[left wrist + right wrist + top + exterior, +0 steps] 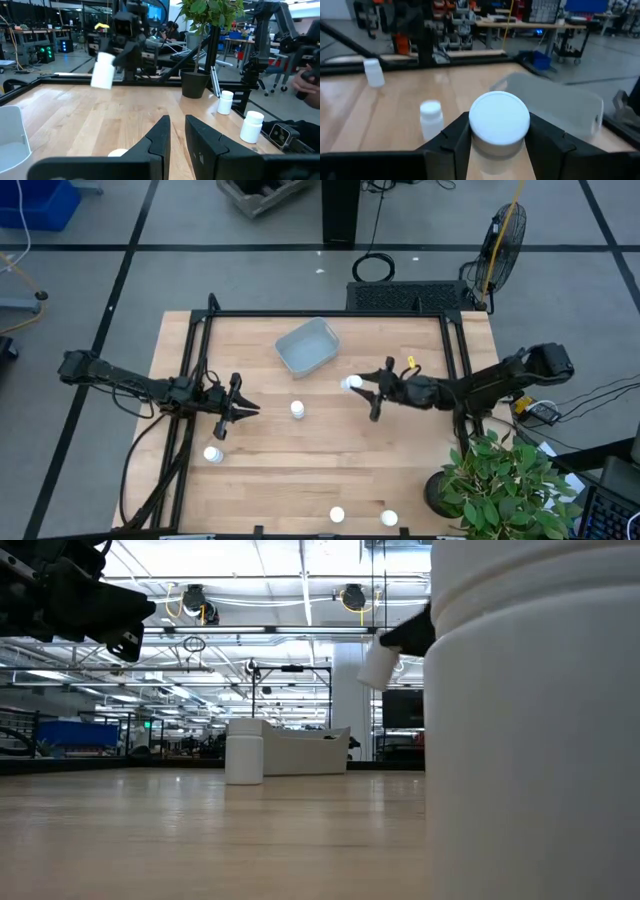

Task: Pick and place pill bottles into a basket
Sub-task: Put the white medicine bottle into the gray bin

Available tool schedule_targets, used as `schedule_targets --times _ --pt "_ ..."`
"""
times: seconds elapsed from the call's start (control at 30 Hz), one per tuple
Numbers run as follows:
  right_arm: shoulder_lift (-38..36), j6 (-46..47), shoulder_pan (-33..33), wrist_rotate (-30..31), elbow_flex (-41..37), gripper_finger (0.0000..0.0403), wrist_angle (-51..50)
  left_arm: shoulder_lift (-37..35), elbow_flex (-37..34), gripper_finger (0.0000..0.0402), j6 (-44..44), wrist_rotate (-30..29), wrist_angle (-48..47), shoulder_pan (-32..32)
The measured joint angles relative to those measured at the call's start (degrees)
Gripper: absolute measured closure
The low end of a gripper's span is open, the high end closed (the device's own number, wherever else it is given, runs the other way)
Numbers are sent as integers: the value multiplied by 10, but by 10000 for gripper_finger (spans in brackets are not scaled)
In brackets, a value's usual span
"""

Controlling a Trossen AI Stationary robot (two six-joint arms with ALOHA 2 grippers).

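The pale basket (308, 346) stands at the table's far middle. My right gripper (362, 388) is just right of it, near its near right corner, shut on a white pill bottle (351, 384), which also shows in the low view (378, 665) and the left wrist view (104, 70). Other bottles stand upright on the table: one in the middle (297, 410), one near left (213, 454), and two by the near edge (337, 516) (389, 519). My left gripper (255, 408) hovers left of the middle bottle, slightly open and empty. My right gripper pinches the bottle's cap end (476, 127) between its two fingers, one on each side. The fingers come from the table's right, slanting down. The bottle is lifted clear of the table and hangs tilted below the fingers.
A potted plant (500, 480) stands at the table's near right corner. A black frame (320, 315) runs along the far edge and down both sides. Bare wood lies between the basket and the middle bottle.
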Motion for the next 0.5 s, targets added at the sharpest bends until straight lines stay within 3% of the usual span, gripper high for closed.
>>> schedule_targets --times 0.17,0.5 --pt "45 -33 -33 -4 75 256 -45 0 0 339 0 0 0 0" --pt "172 -44 -150 -110 186 255 -56 0 0 339 0 0 0 0"
